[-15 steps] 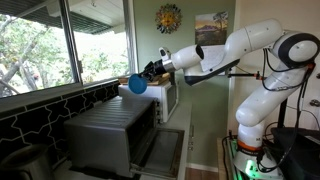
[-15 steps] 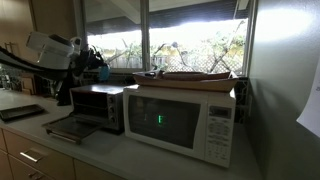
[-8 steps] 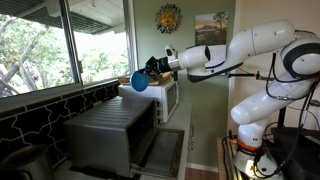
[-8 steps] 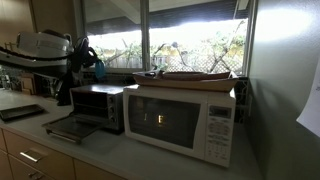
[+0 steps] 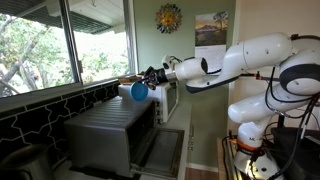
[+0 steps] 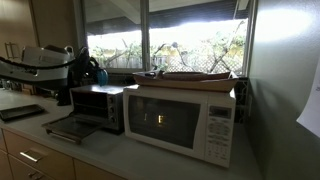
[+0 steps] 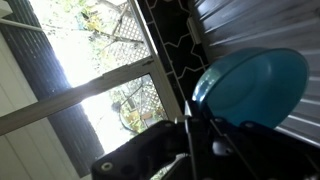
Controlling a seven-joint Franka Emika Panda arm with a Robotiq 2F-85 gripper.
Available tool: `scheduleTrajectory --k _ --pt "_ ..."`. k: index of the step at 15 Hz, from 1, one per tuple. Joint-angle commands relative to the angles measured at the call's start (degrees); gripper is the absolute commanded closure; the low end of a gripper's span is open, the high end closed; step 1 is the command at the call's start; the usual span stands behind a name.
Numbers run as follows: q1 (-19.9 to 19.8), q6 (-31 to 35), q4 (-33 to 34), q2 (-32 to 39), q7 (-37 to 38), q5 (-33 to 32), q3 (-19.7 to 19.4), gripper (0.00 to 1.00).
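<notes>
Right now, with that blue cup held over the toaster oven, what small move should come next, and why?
Probably a slow, straight lowering. The pincer is shut on the blue cup, which hangs in the air just above the toaster oven, touching nothing, so a short descent would likely set it down on top.

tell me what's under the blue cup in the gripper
The ridged metal top of the toaster oven lies under the blue cup, held by the gripper. The cup hides the patch directly beneath it.
</notes>
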Motion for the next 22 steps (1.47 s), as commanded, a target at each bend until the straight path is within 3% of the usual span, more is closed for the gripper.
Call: scheduleTrajectory --k 1,6,10,11,15,22 --pt "-9.1 5.27 -1.42 -8.52 -2.2 11.19 6.87 0.98" --pt "-16.58 12.13 -2.31 -15.16 -5.39 22.33 13.74 0.98" --pt "-19.54 15.52 -2.98 -19.05 -6.7 28.68 17.06 0.98" --pt "-16.03 13.12 -4.68 -13.49 -17.48 36.01 18.82 0.98" --pt "-16.16 14.5 -5.75 -11.89 -24.96 42.21 21.47 0.98" --pt "-13.29 16.76 -6.24 -3.75 -31.24 39.79 21.32 0.98"
